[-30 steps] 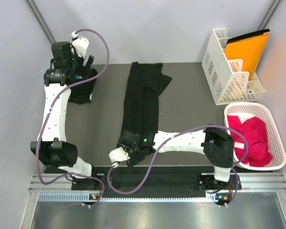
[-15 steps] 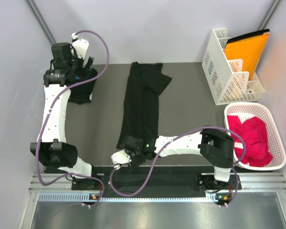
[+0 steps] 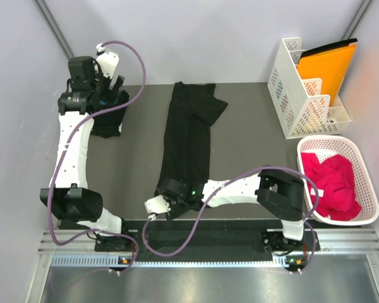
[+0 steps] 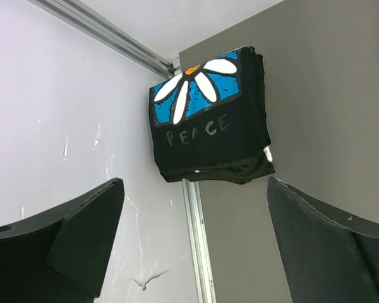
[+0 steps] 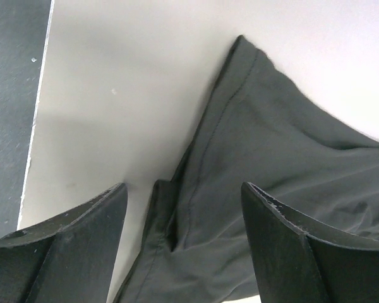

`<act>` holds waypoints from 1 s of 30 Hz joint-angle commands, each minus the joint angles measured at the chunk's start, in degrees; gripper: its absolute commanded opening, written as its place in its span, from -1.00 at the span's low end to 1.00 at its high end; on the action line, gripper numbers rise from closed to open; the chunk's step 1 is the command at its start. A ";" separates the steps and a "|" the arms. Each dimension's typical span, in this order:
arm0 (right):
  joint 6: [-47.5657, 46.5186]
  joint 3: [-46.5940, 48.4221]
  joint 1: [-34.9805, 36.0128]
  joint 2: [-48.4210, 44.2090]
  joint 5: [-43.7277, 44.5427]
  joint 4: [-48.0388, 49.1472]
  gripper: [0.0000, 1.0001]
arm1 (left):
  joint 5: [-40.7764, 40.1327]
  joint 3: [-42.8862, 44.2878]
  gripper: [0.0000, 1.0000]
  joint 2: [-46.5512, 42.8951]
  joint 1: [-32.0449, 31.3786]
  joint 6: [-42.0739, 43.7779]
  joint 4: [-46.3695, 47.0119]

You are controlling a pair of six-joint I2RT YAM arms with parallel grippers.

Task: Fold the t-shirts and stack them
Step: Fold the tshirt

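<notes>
Folded t-shirt [image 4: 208, 120], long t-shirt [image 3: 189, 136], two total; left gripper [image 4: 194, 189], right gripper [image 5: 184, 192] jaws apart.

Between the jaws of the left gripper [image 4: 194, 183] we see the folded t-shirt [image 4: 208, 126]: soft matt black cloth, with a flat blue-and-white print that looks a bit smoother than the fabric. The gripper's fingers [image 4: 76, 240] look like matt black plastic, faintly grainy. The table [image 4: 316, 126] under the shirt is smooth, dull grey. Left of the jaws, the wall panel [image 4: 63, 113] is white and scuffed, and edged by a brushed metal rail [image 4: 192, 221]. Between the jaws of the right gripper [image 5: 183, 189], the second t-shirt [image 5: 271, 164] is a fine dark knit with no sheen and a stitched hem.
</notes>
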 commanded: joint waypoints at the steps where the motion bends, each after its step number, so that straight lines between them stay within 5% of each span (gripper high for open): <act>1: 0.97 -0.24 -1.35 2.47 0.99 2.15 0.42 | 0.33 0.31 0.98 -0.21 -0.07 1.00 3.51; 20: -0.09 -2.79 -4.60 2.74 -1.73 0.39 0.36 | 0.33 1.01 0.98 1.99 1.42 2.59 6.24; 30: -0.62 -2.17 -4.78 4.50 -4.54 -1.72 -0.18 | -0.02 4.62 0.98 3.66 1.95 3.90 6.94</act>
